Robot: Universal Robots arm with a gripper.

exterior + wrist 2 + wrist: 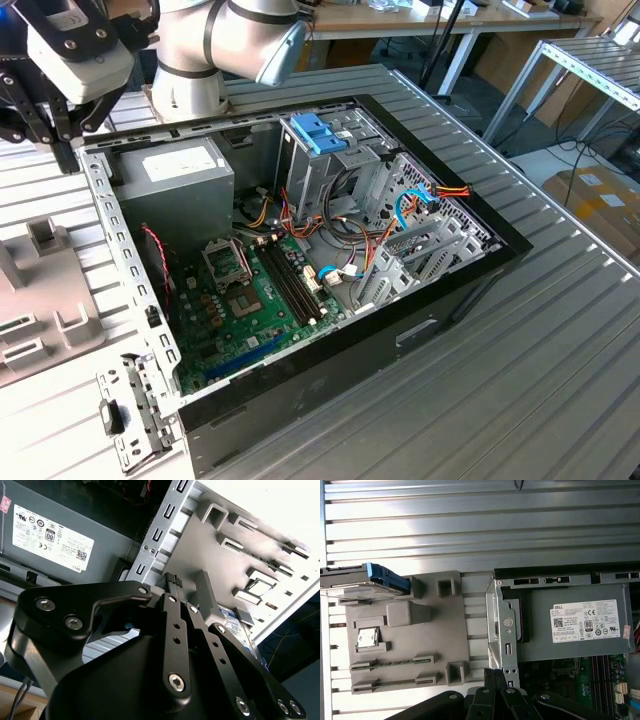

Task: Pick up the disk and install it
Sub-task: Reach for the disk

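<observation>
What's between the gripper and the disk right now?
In the first wrist view, the grey fixture plate and its raised block lie between the gripper and the disk.

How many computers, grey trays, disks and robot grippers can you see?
open computer case: 1
grey tray: 1
disk: 1
gripper: 1
Total: 4

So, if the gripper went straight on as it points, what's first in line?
The gripper would likely meet the slatted metal table top, between the grey plastic fixture plate and the computer case's perforated metal rail; depth is unclear.
</observation>
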